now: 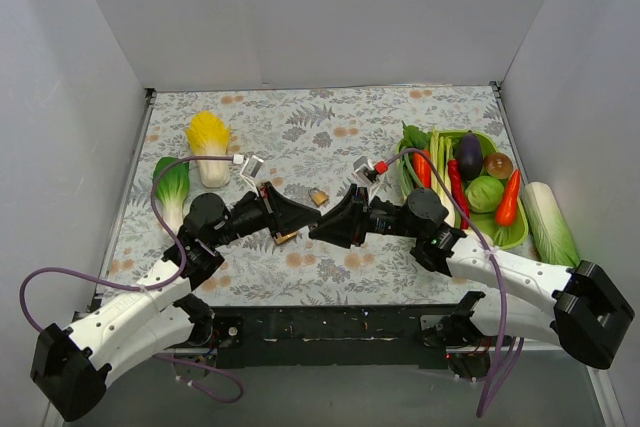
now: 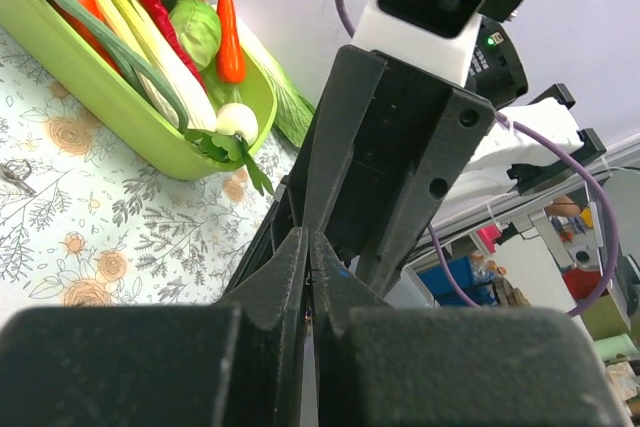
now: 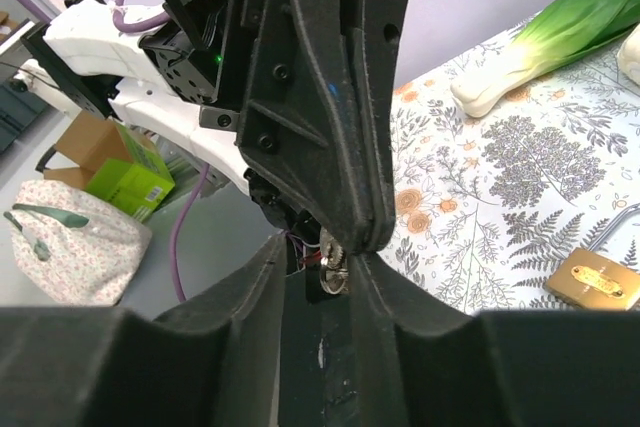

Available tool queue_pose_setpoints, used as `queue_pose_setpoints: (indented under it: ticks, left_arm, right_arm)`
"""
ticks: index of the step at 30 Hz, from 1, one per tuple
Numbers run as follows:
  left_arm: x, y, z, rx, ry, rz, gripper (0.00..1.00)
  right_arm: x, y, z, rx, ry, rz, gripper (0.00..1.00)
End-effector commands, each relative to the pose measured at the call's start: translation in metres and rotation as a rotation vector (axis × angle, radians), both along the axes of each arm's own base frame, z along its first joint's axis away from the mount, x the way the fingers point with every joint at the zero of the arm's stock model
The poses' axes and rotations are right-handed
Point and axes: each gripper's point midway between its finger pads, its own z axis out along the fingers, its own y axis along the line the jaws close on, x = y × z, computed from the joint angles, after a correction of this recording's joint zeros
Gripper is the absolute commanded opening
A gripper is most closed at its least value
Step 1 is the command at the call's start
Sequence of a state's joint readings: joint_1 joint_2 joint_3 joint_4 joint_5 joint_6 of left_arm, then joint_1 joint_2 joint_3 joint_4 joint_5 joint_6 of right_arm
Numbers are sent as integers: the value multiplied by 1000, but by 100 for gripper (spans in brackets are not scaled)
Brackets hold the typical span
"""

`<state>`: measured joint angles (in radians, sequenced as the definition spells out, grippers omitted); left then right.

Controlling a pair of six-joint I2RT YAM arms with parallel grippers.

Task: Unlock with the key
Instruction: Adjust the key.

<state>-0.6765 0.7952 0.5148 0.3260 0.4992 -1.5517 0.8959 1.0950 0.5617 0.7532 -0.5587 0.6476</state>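
Note:
A silver key [image 3: 336, 269] sticks out from the shut tips of my left gripper [image 1: 306, 219], whose black fingers [image 3: 350, 147] hang into the right wrist view. My right gripper [image 1: 320, 229] meets it tip to tip above the mat. Its jaws stand apart around the key [image 3: 320, 247], with the key close against one finger. In the left wrist view the left fingers [image 2: 308, 237] are pressed together, and the key barely shows there. A brass padlock [image 1: 318, 197] lies on the floral mat just behind the two grippers and also shows in the right wrist view [image 3: 590, 282].
A small brass piece [image 1: 285, 238] lies under the left gripper. A yellow cabbage [image 1: 208, 142] and a green bok choy [image 1: 172, 192] lie at the left. A green tray [image 1: 520, 237] of vegetables and a pale cabbage [image 1: 550, 222] are at the right.

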Motion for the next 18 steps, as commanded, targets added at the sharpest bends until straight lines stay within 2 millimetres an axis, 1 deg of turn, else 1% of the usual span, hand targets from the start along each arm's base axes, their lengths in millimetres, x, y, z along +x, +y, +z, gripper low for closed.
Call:
queue_pose_setpoints:
  ticks: [1,2,5,7,8,11,12,13,14,15,16,17,18]
  left_arm:
    - [-7,0,6,-17,-57,-40,0]
    - [-8,0,5,-18,-57,-43,0]
    - [-11,0,4,-25,-68,-54,0]
    - [-13,0,3,-29,-73,-61,0]
    - [-15,0,3,-29,-77,-69,0]
    - [-15,1,1,-18,-92,-67,0]
    - [-14,2,0,-12,-92,-59,0]
    - [-13,3,0,-9,-92,-49,6]
    - [-11,4,2,-6,-95,-33,21]
    - [-3,6,-1,13,-82,13,46]
    - [2,9,0,19,-79,51,83]
    - [8,12,10,18,-87,95,95]
    - [25,21,2,51,-38,204,98]
  right_arm:
    - [2,-1,16,78,-22,-12,35]
    - [4,-1,17,87,-25,-21,29]
    - [8,-1,17,94,-12,-44,18]
    - [9,-2,18,104,-5,-54,14]
    - [11,-2,18,106,2,-65,9]
    - [13,-2,19,121,26,-81,1]
    - [14,-3,18,123,34,-85,1]
    - [14,-3,17,122,47,-88,1]
    - [17,-4,14,119,56,-104,1]
    - [17,-5,8,109,66,-111,1]
    - [18,-6,3,100,84,-119,1]
    - [20,-8,-1,94,96,-131,1]
    - [20,-10,-13,71,119,-140,1]
